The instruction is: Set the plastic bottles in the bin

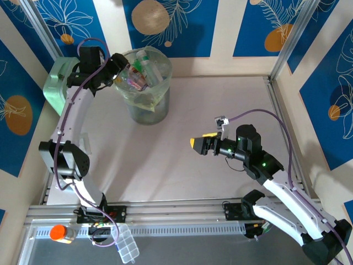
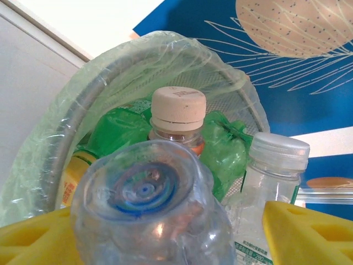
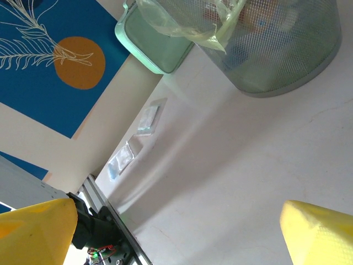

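Standing at the far left of the counter (image 1: 220, 110), the bin (image 1: 146, 105) is seen from above with several plastic bottles (image 1: 138, 74) piled inside its pale-green liner. The left end effector (image 1: 118, 66) is held at the bin's rim, just beside a mint-green box (image 1: 54, 88).

The left wrist view gives what the overhead view cannot. A clear bottle (image 2: 146, 212) is presented base-first between the yellow fingers (image 2: 306, 232) of the left end effector (image 2: 165, 237). The jaws are spread wider than the bottle, and a gap is visible on one side. Contact on the other side cannot be judged. Behind it, inside the liner (image 2: 127, 72), a beige-capped bottle (image 2: 178, 110) and a clear-capped bottle (image 2: 276, 160) are shown upright.

The right end effector (image 1: 197, 144) is held over the bare middle of the counter, well apart from the bin, with jaws wide and nothing between them. Its wrist view confirms this (image 3: 176, 232) and adds the bin's mesh wall (image 3: 287, 55).

An orange-capped bottle (image 1: 62, 233) is seen only from overhead, lying off the counter by the near rail.
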Tool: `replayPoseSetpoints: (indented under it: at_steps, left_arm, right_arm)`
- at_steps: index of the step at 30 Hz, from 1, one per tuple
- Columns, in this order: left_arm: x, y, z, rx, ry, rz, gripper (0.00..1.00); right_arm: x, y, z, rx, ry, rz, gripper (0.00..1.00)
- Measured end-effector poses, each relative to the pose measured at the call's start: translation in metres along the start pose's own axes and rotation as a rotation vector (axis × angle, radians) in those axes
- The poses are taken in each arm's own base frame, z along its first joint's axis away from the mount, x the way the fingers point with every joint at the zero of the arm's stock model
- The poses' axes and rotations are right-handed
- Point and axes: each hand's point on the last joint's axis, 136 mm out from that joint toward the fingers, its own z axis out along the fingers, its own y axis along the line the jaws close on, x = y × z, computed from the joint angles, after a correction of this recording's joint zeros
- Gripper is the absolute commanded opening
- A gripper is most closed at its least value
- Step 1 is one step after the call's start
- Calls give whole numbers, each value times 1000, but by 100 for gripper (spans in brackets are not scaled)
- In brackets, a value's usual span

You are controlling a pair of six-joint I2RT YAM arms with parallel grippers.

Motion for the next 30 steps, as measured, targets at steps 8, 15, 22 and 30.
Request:
replayPoseSetpoints:
  at_steps: [8, 15, 22, 30]
  left_arm:
    - [-24, -7, -26, -53, -89, 98, 81]
    - [-31, -9, -38, -79, -122, 182, 66]
    - [-21, -27, -38, -28, -82, 292, 48]
    - [14, -25, -5, -36, 12, 393, 44]
  right_arm:
    - [-2, 3, -3, -8, -11, -6, 95]
    - [-2, 3, -4, -9, -13, -7, 95]
    - [-2, 3, -3, -8, -11, -7, 95]
    - [-2, 3, -3, -7, -11, -6, 95]
